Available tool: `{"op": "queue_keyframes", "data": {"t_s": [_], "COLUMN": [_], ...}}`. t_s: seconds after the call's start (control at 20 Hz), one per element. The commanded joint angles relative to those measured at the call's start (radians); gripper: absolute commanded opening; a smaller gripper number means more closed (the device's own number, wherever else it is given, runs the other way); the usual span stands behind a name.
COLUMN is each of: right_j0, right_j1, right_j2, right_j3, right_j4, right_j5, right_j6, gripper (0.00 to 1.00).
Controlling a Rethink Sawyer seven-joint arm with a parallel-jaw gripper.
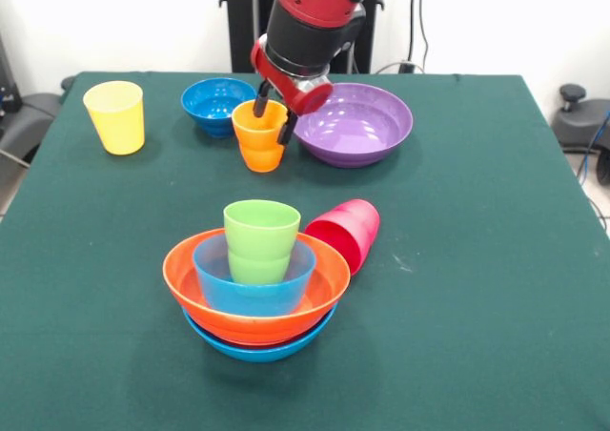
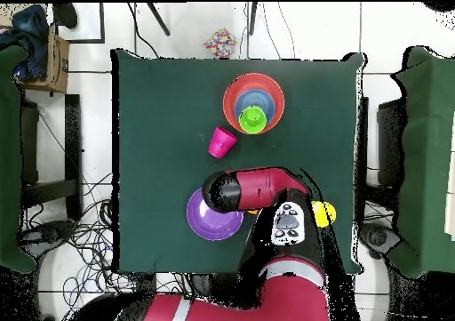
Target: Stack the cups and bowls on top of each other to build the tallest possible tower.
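The tower [image 1: 255,293] stands at the table's near middle: a large light-blue bowl at the base, an orange bowl [image 1: 181,269] in it, a smaller light-blue bowl [image 1: 214,283], and the green cup [image 1: 261,238] on top. It also shows in the overhead view [image 2: 253,104]. My gripper [image 1: 273,116] is down at the orange cup [image 1: 259,150], with one finger inside the rim and one outside its right wall, still open around the wall. The cup is upright. The pink cup [image 1: 345,231] lies on its side to the right of the tower. The yellow cup [image 1: 115,116] stands at the far left.
The purple bowl [image 1: 355,123] sits just right of the orange cup and the dark-blue bowl [image 1: 215,103] just left of it. In the overhead view the arm [image 2: 258,188] covers the orange cup and the dark-blue bowl; the purple bowl [image 2: 209,220] shows beside it.
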Motion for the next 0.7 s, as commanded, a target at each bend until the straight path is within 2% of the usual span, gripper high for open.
{"op": "queue_keyframes", "data": {"t_s": [0.05,0.45,0.7], "right_j0": [-0.030,0.003,0.044], "right_j1": [0.073,0.155,0.162], "right_j2": [0.093,0.062,0.034], "right_j3": [0.024,-0.025,-0.009], "right_j4": [-0.088,-0.113,-0.110], "right_j5": [-0.113,-0.184,-0.206], "right_j6": [-0.110,-0.038,-0.005], "gripper": [1.00,1.00,1.00]}}
